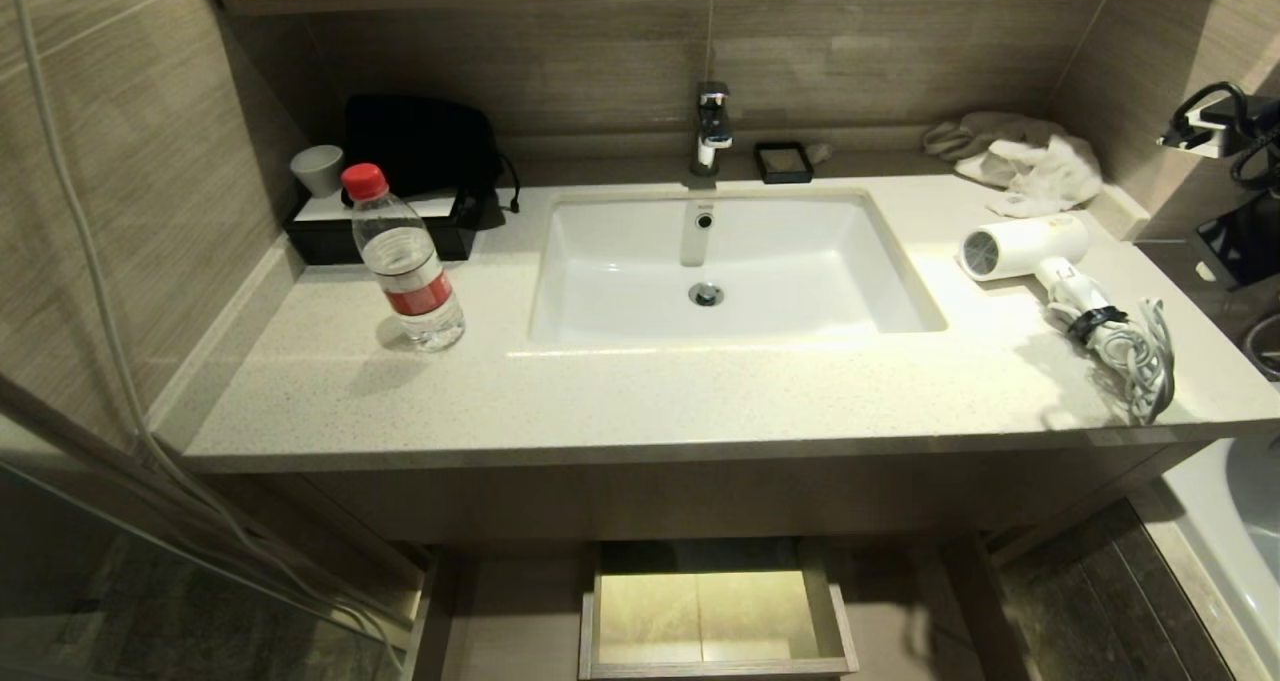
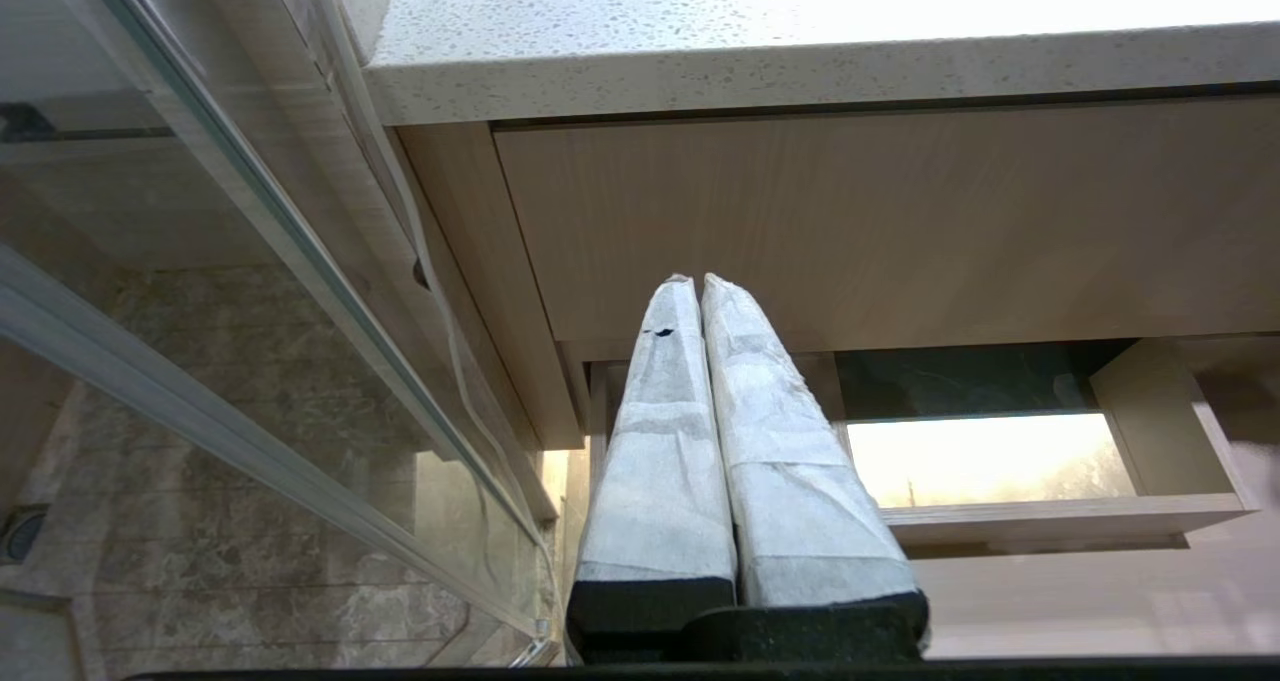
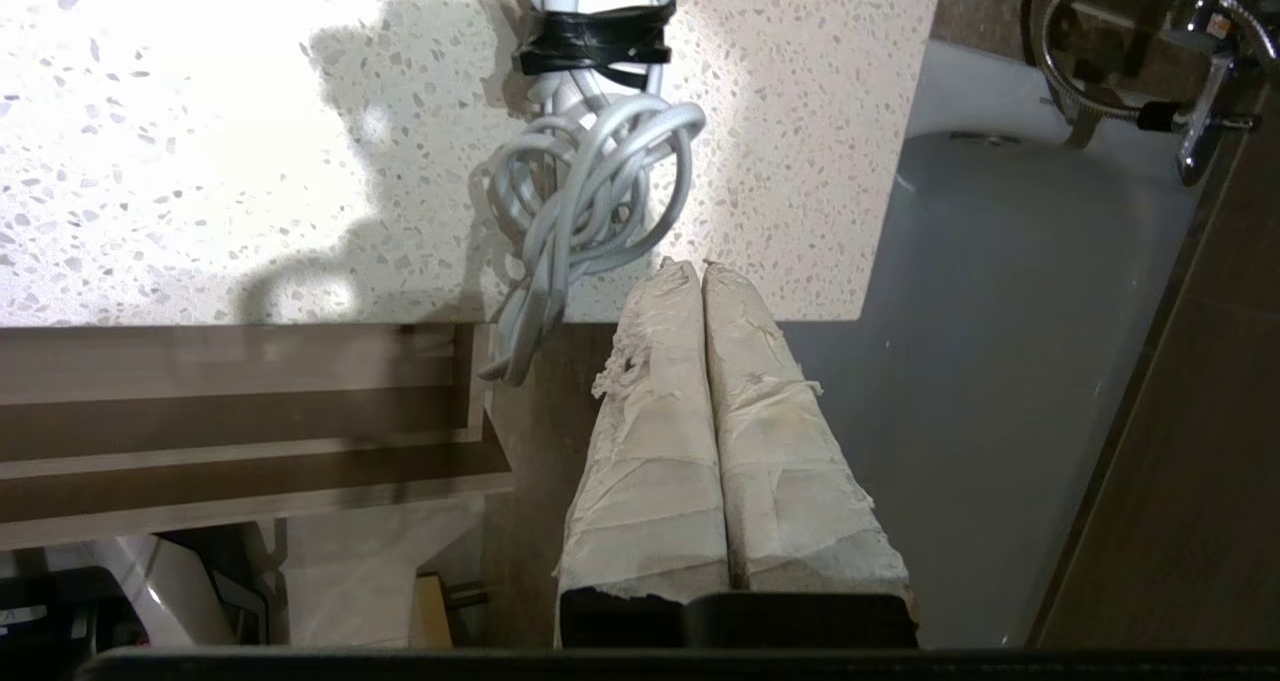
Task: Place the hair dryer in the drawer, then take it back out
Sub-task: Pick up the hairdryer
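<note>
White hair dryer [image 1: 1022, 246] (grey grille facing the sink [image 1: 900, 301]) lies on the speckled worktop's [image 1: 600, 401] right side, bundled cord [image 3: 585, 191] at the near edge; drawer [image 1: 715, 666] open below; wrist views show left pincer [image 2: 698, 279] and right pincer [image 3: 690, 264], both pressed together, empty.

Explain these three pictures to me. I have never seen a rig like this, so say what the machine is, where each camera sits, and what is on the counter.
This is a two-armed robot on wheels.

The wide picture comes from its head, looking down at a bathroom countertop. On it lie a hair dryer with its bundled cord, a water bottle and some cloths. Below, a drawer stands open.

The other two pictures come from cameras on the wrists. The left gripper, shut, points at the cabinet front. The right gripper, also shut, is by the counter's edge beside the cord.

Neither gripper holds anything.
</note>
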{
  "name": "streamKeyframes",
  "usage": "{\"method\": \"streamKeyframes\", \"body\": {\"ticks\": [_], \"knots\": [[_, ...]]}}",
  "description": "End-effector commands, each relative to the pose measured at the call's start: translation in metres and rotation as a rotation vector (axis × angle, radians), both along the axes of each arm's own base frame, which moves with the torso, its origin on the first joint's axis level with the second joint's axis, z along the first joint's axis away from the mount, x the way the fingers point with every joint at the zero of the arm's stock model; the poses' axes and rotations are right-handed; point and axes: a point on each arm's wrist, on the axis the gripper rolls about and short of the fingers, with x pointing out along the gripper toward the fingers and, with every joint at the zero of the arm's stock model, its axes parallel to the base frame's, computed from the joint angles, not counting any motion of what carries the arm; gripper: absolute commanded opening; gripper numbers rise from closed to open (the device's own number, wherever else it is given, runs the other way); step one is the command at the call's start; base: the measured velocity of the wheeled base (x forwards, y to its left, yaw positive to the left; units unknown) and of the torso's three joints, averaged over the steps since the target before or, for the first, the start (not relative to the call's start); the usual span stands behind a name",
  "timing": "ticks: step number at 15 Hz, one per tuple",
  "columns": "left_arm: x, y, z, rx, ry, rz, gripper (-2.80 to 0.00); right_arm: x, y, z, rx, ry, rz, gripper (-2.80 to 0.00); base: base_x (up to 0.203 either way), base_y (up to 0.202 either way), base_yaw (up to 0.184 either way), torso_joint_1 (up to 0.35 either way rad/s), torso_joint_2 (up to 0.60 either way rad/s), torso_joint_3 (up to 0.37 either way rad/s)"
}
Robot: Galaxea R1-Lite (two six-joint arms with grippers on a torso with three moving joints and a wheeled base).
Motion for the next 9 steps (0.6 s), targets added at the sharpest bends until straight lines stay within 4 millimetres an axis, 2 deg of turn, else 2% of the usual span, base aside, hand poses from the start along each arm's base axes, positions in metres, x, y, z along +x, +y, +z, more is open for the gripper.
{"method": "streamKeyframes", "body": {"ticks": [1,8,9], "knots": [[0.0,0.0,0.0,0.0,0.0,0.0,-2.8,0.007,-0.001,-0.01,0.004,0.031,0.001,-2.8,0.0,0.0,0.0,0.0,0.0,0.0],[0.0,0.0,0.0,0.0,0.0,0.0,-2.8,0.041,0.002,-0.033,-0.012,0.046,0.072,-2.8,0.0,0.0,0.0,0.0,0.0,0.0],[0.0,0.0,0.0,0.0,0.0,0.0,-2.8,0.045,0.002,-0.034,-0.029,0.041,0.086,0.0,0.0,0.0,0.0,0.0,0.0,0.0]]}}
